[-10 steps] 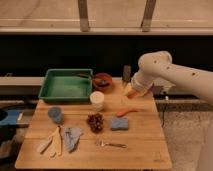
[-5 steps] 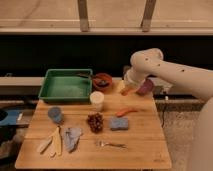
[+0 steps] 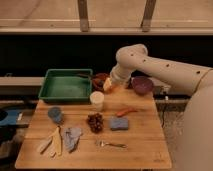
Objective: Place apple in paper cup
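Observation:
My gripper hangs at the back of the wooden table, at the end of the white arm that reaches in from the right. It is shut on the apple, which shows as a small yellowish-orange round shape between the fingers. The paper cup, short and cream-white, stands upright on the table just below and slightly left of the gripper. The apple is held above the table, a little behind and to the right of the cup's rim.
A green tray stands at the back left, with a dark reddish bowl behind the gripper. A purple bowl is at the back right. A carrot, grape bunch, blue sponge, fork, blue cup and cloth lie around.
My gripper has moved left along the back of the table with the apple, from above the carrot to just right of the paper cup.

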`<state>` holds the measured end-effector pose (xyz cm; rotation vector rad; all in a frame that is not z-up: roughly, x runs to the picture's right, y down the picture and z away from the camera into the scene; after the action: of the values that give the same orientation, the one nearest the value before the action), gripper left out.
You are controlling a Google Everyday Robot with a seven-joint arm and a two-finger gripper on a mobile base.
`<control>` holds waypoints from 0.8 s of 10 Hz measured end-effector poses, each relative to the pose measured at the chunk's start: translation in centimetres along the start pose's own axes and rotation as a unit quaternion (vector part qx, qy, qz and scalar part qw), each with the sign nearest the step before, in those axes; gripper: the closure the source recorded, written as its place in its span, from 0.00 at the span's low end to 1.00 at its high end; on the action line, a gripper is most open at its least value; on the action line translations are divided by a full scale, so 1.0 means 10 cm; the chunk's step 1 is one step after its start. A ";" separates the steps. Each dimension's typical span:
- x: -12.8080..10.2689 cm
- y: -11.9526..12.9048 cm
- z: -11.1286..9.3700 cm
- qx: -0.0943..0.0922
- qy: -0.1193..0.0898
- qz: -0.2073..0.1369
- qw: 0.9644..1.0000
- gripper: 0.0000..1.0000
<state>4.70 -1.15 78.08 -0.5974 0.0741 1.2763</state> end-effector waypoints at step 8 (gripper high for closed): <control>0.03 0.35 0.13 -0.024 0.020 -0.046 0.998 1.00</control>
<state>1.23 0.34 77.76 -0.6604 0.0484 1.1801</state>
